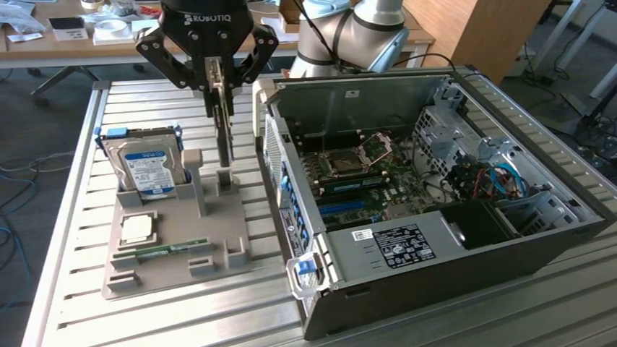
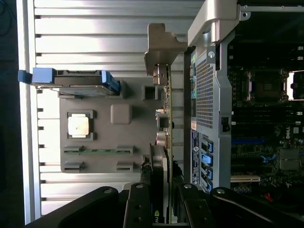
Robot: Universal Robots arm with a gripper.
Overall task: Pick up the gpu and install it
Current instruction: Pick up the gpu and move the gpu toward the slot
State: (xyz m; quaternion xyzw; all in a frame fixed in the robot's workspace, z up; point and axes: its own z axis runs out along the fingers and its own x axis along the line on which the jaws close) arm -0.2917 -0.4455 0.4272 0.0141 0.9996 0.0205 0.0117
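Observation:
The gpu [image 1: 225,137] hangs edge-on and upright from my gripper [image 1: 222,90], whose fingers are shut on its upper edge. Its lower end sits at or just above the slot posts of the grey holder plate [image 1: 173,246]; I cannot tell whether they touch. In the wrist view the gpu [image 2: 166,142] runs as a thin dark card away from my gripper [image 2: 161,211], with its silver end bracket [image 2: 164,45] at the far end. It lies between the holder plate [image 2: 111,142] and the side of the open computer case [image 2: 209,118].
On the holder plate, a hard drive [image 1: 144,166] stands in blue rails, a silver processor [image 1: 138,230] lies flat, and a green memory stick [image 1: 164,251] stands on its long edge. The open computer case [image 1: 540,246] lies on the exterior view's right, motherboard [image 1: 366,173] exposed. All rests on a slatted metal table [image 1: 193,318].

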